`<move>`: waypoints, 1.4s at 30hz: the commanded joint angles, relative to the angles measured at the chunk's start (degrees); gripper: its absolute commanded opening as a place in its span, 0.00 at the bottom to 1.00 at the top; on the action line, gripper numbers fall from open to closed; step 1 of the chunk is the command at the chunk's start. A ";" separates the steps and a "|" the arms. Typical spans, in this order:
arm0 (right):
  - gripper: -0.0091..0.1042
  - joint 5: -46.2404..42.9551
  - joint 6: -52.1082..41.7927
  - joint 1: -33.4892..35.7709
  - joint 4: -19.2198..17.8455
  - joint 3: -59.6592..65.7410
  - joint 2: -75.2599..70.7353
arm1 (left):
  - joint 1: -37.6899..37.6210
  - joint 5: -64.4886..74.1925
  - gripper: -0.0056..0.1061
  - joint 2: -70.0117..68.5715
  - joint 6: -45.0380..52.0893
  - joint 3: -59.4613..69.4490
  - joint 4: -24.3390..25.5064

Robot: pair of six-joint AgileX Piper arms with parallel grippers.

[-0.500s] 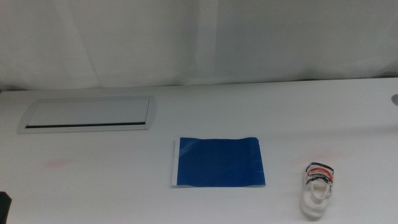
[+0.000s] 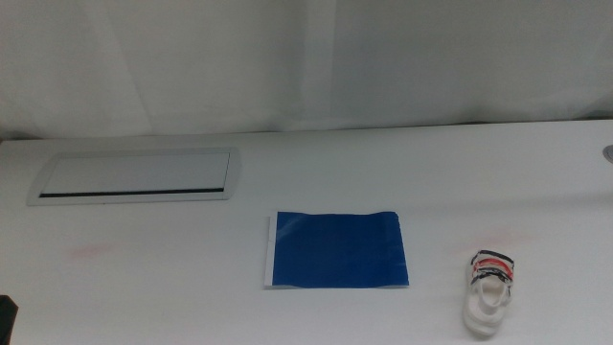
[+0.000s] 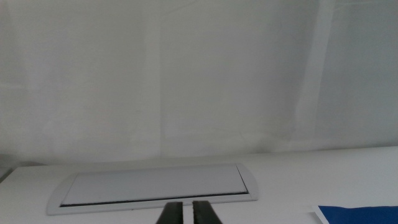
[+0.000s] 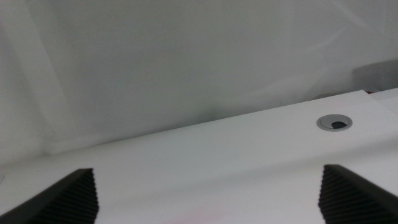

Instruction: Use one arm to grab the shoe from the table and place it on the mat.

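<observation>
Small white sandal with black and red straps (image 2: 489, 292) lay lower right, well apart from flat dark blue mat (image 2: 336, 249) at centre. Right gripper (image 4: 205, 193) spread wide, left gripper (image 3: 186, 213) seemingly near-closed. Risked clipping the open straps, tipping the sandal.

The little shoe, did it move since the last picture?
No. The shoe sits on the table at the same spot right of the blue mat, same gap between them as before.

Grey-framed white panel (image 2: 134, 176); round grey grommet (image 4: 334, 122).
</observation>
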 commanded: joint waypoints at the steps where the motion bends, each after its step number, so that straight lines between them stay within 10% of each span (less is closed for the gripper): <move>1: 0.99 -0.95 -0.08 -0.46 1.34 0.40 -0.27 | 0.08 0.11 0.02 -2.40 0.21 2.15 -0.19; 16: 0.99 1.11 -0.08 -0.46 9.98 -3.03 -0.27 | 0.08 0.11 0.02 -2.40 0.21 2.15 -0.19; 42: 0.92 38.79 8.66 -0.46 5.13 -44.75 37.58 | 0.08 0.11 0.02 -2.40 0.21 2.15 -0.19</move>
